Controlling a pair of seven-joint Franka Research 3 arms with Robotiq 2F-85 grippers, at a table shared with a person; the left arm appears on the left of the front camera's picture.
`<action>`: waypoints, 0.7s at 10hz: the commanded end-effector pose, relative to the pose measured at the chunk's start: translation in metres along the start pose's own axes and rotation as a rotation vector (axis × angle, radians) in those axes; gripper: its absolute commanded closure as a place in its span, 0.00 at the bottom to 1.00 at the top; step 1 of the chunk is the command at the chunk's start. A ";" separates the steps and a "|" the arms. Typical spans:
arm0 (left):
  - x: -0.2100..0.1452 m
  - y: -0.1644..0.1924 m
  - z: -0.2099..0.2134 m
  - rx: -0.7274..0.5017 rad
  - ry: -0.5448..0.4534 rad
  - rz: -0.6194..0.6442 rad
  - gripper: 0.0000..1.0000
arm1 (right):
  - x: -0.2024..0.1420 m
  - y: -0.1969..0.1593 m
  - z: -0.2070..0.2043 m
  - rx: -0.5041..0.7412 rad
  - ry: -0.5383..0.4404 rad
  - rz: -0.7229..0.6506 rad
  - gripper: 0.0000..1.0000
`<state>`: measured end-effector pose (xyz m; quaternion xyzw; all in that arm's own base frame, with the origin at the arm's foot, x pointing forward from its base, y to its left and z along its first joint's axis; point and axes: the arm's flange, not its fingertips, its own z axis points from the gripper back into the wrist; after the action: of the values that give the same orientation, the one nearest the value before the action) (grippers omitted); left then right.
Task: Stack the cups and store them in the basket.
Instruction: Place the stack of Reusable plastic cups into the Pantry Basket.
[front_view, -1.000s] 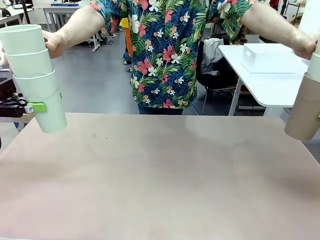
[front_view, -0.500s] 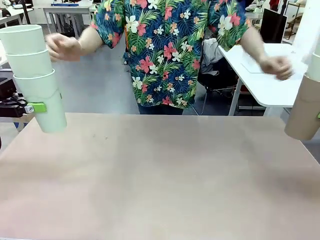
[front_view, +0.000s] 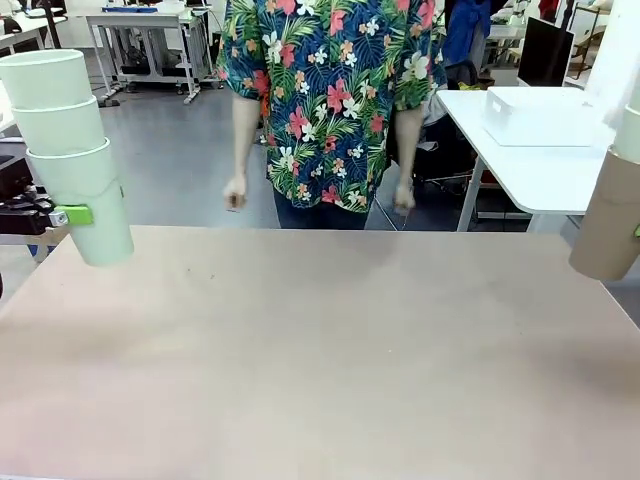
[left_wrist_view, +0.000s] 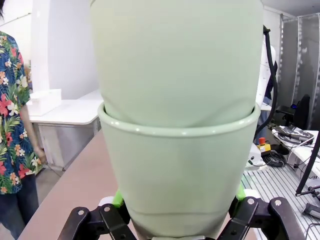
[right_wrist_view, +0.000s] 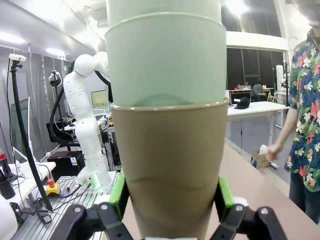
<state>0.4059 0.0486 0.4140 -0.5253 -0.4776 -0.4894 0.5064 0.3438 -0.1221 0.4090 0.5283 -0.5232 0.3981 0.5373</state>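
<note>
- Mint cups (front_view: 70, 160), three nested, hang tilted in the air over the left edge of the table (front_view: 320, 350), clear of its surface. The left gripper (left_wrist_view: 177, 222) is closed on the lowest one near its base, with a green pad pressed to each side.
- Taupe cup (front_view: 605, 225) hangs over the right edge, also off the surface, with upper cups (right_wrist_view: 165, 65) in mint nested inside it. The right gripper (right_wrist_view: 170, 220) is clamped low on the taupe wall.
- Holding the bottom cup of each stack carries everything nested above it. It also leaves the mouths and rims free, which looks suited to sliding one stack into the other.
- Basket (front_view: 540, 118), judged by its shape to be the white tub, sits on a white side table (front_view: 520, 175) beyond the far right corner, well apart from both stacks.
- At the far edge a person stands with arms hanging. Their hands (front_view: 235, 190) are away from the cups and look empty, though they are blurred.
- By the look of it, two stacks have yet to be joined and nothing is stored. The basket probably needs to come onto the table first.
</note>
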 end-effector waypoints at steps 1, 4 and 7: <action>0.004 -0.001 -0.001 -0.003 -0.004 -0.004 0.13 | 0.002 0.001 -0.001 0.001 0.003 0.017 0.14; 0.004 -0.001 -0.001 -0.003 -0.004 -0.004 0.13 | 0.002 0.001 -0.001 0.001 0.003 0.017 0.14; 0.004 -0.001 -0.001 -0.003 -0.004 -0.004 0.13 | 0.002 0.001 -0.001 0.001 0.003 0.017 0.14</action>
<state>0.4059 0.0487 0.4140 -0.5252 -0.4776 -0.4894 0.5065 0.3438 -0.1221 0.4090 0.5282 -0.5232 0.3981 0.5373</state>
